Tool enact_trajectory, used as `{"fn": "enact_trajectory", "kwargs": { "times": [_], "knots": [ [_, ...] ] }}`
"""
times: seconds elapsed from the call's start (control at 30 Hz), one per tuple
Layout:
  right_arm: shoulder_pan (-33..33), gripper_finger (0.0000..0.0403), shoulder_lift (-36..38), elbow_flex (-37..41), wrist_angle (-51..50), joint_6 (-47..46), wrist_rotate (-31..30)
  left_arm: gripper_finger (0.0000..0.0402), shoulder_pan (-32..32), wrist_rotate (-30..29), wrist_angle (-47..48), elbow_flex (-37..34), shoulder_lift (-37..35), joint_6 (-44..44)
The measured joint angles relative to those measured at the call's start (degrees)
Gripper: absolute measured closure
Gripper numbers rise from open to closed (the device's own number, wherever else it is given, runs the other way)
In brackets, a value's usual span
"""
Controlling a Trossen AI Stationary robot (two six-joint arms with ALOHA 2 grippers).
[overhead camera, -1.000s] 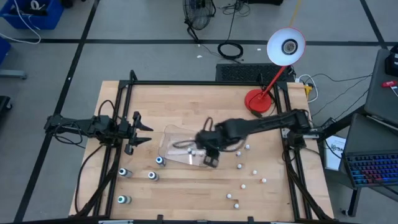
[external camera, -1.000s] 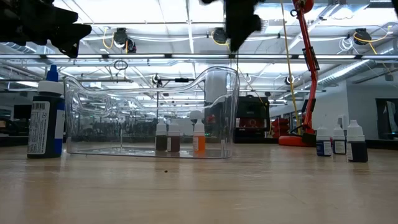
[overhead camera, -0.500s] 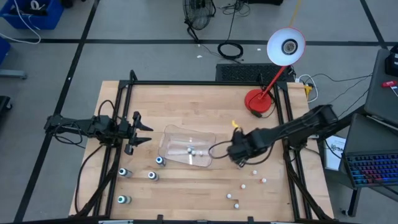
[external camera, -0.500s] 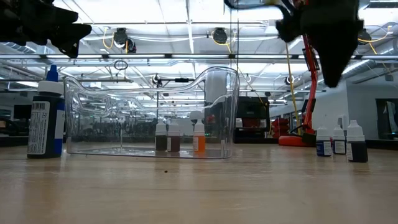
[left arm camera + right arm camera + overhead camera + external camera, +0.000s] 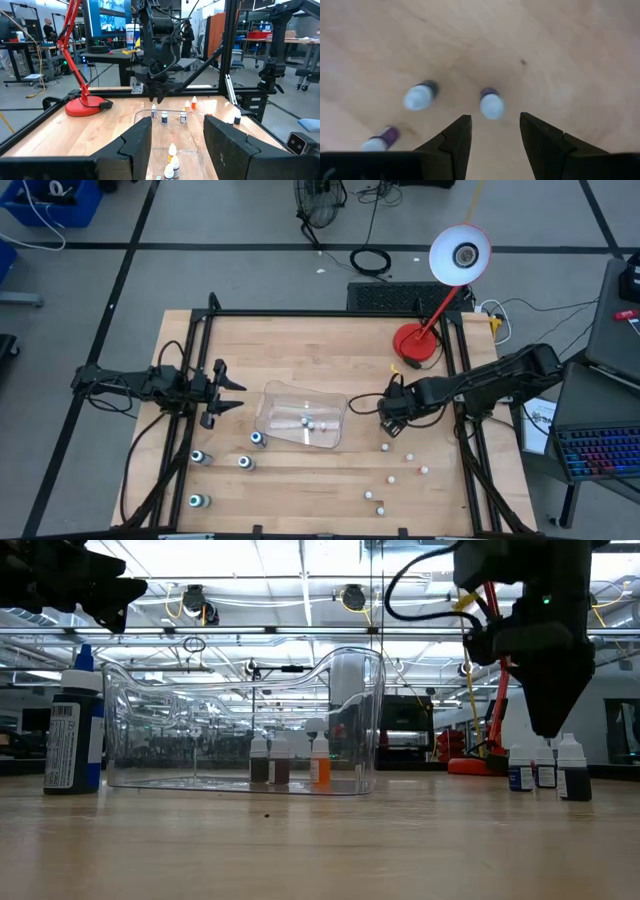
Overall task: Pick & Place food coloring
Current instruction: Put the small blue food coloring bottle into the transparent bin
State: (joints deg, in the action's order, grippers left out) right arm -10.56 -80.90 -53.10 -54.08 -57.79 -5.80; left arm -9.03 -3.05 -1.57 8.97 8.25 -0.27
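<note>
- High view: the right gripper [image 5: 391, 416] hangs at centre-right beside the tray [image 5: 272, 398], over loose bottles [image 5: 386, 447] waiting to be picked; the left gripper [image 5: 228, 391] waits at left.
- Low view: three bottles [image 5: 279, 759] already stand inside the tray.
- Right wrist view: fingers [image 5: 456, 137] spread, empty, lined up on one bottle [image 5: 491, 105].
- Left wrist view: fingers [image 5: 135, 142] apart, idle.

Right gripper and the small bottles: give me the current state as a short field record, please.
right gripper: open, hovering above white-capped small bottles standing right of the tray, holding nothing
nearest bottle: white cap, dark body, upright just ahead of the open fingers
neighbouring bottles: two more nearby, both white-capped
clear plastic rectangular tray: mid-table, three small bottles standing inside, one orange
left gripper: open, waiting left of the tray, empty
blue-topped bottles: loose on the wooden table near the left arm
</note>
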Motion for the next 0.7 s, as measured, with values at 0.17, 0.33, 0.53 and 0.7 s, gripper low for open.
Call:
{"fn": "enact_trajectory", "kwargs": {
  "times": [0.17, 0.33, 0.53, 0.7],
  "knots": [
    [1.21, 0.0248, 0.0, 0.5, 2.56, 2.11, 0.03, 0.022, -0.01, 0.0, -0.01, 0.0, -0.02, 0.0],
    [1.24, 0.0248, -0.68, 0.56, 2.94, 2.99, 0.09, 0.0219, 0.0, 0.0, -0.01, 0.0, 0.0, -0.01],
    [1.24, 0.0248, -2.77, 0.56, 2.74, 3.32, 0.21, 0.022, 0.01, 0.0, -0.01, 0.0, -0.01, -0.01],
    [1.26, 0.0248, -4.56, 0.56, 2.75, 4.1, 1.52, 0.022, 0.0, 0.0, 0.03, 0.01, 0.0, 0.0]
  ]
}}
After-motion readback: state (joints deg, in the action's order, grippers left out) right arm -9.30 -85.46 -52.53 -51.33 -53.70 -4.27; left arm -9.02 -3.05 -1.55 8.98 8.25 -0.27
